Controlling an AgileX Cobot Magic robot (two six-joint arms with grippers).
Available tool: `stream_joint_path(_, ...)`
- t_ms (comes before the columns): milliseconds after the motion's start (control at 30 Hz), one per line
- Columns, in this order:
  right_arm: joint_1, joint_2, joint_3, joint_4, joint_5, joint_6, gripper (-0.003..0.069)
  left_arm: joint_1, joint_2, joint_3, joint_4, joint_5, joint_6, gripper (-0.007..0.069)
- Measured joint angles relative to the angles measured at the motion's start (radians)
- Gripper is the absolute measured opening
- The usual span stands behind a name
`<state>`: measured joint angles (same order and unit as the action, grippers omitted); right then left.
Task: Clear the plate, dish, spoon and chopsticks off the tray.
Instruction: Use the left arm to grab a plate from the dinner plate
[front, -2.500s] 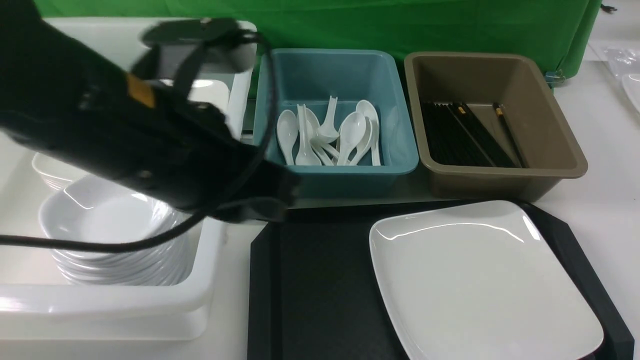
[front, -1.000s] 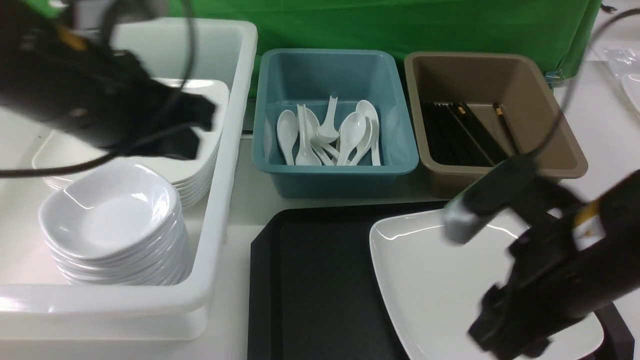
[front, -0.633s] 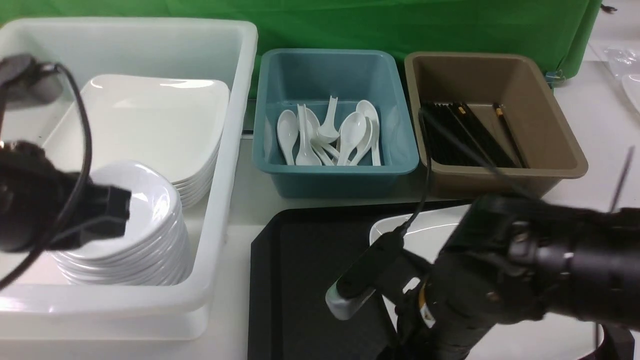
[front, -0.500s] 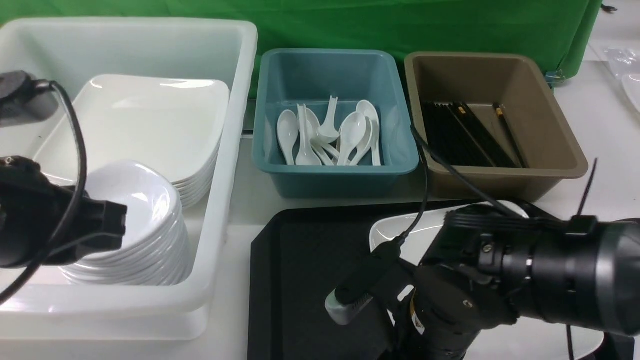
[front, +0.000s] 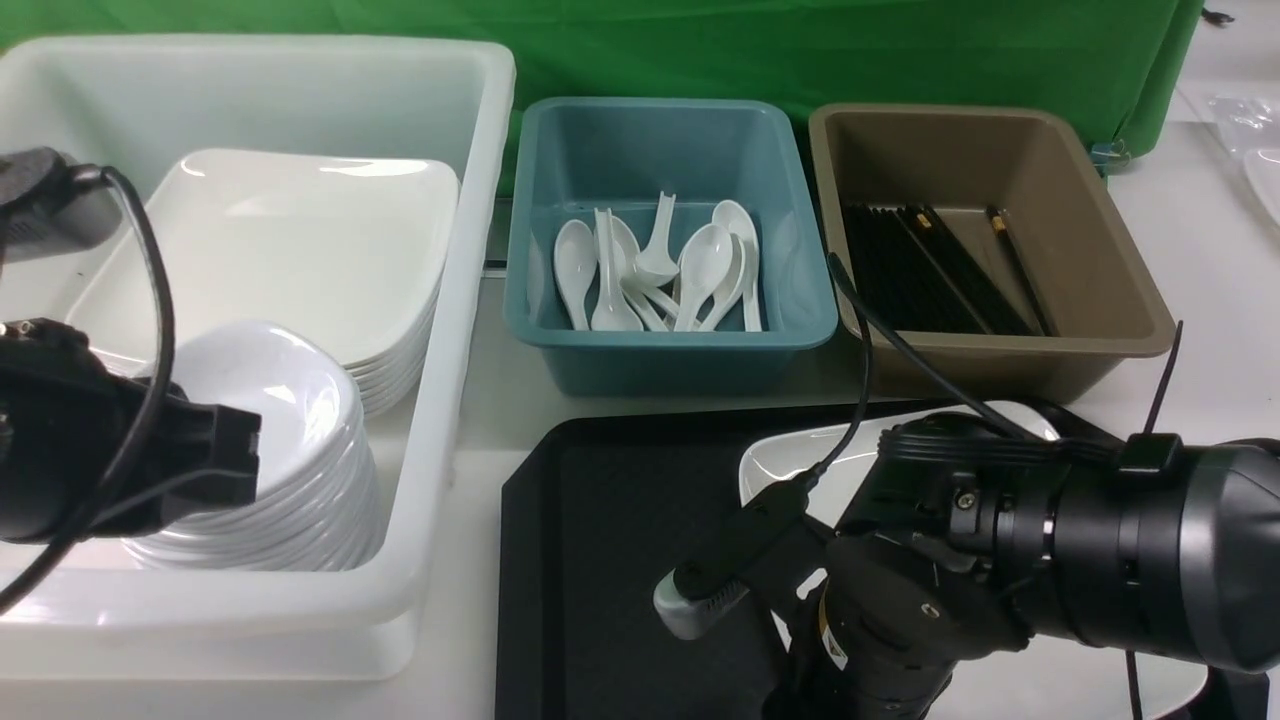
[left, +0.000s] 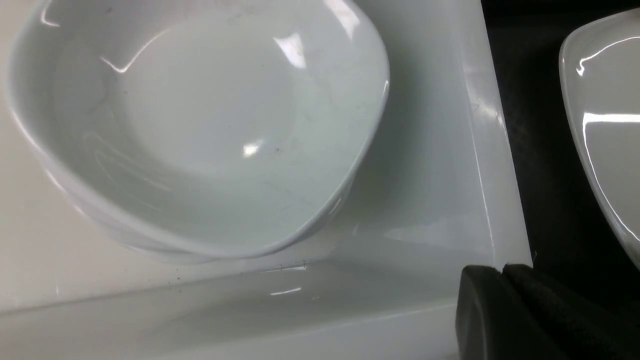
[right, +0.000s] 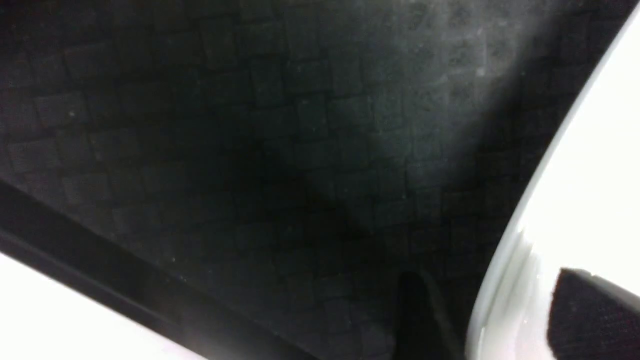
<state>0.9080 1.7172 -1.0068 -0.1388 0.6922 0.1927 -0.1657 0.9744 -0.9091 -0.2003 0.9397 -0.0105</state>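
The big white plate (front: 800, 455) lies on the right half of the black tray (front: 620, 540), mostly hidden under my right arm (front: 1000, 560). The right gripper (right: 489, 275) is open and straddles the plate's left rim (right: 505, 260): one finger (right: 415, 315) is on the tray side, the other (right: 590, 310) over the plate. My left gripper (left: 502, 270) is shut and empty, hanging by the near wall of the white bin (left: 480, 150), beside a stack of small dishes (front: 270, 420). Several spoons (front: 655, 270) lie in the teal bin and chopsticks (front: 930, 270) in the brown bin.
The white bin (front: 440, 330) at the left also holds a stack of large square plates (front: 300, 240). The teal bin (front: 670, 345) and the brown bin (front: 1000, 350) stand side by side just behind the tray. A green cloth backs the table.
My left arm has drawn back from over the bin to its near left side. The right arm swung in from the right and came down at the plate's left rim, and is still moving slowly.
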Motion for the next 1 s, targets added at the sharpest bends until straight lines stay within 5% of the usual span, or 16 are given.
stream_joint_path(233, 0.000, -0.142, 0.000, -0.023, 0.046, -0.002, 0.0395, 0.000, 0.013, -0.006, -0.143, 0.004, 0.146, 0.0008)
stream_joint_path(333, -0.003, -0.362, 0.000, -0.130, 0.070, 0.015, 0.0182, -0.035, 0.073, -0.044, -0.196, 0.027, 0.198, 0.0008)
stream_joint_path(500, -0.133, -0.614, -0.001, -0.217, 0.151, 0.055, 0.0024, -0.230, 0.217, -0.127, -0.157, 0.016, 0.189, 0.0008)
stream_joint_path(733, -0.437, -0.788, -0.001, -0.231, 0.312, 0.002, 0.0015, -0.418, 0.495, -0.334, -0.128, -0.014, 0.108, 0.0009)
stream_joint_path(1000, -0.516, -0.841, 0.000, -0.204, 0.357, -0.023, 0.0015, -0.443, 0.812, -0.580, -0.119, -0.013, 0.085, 0.0088)
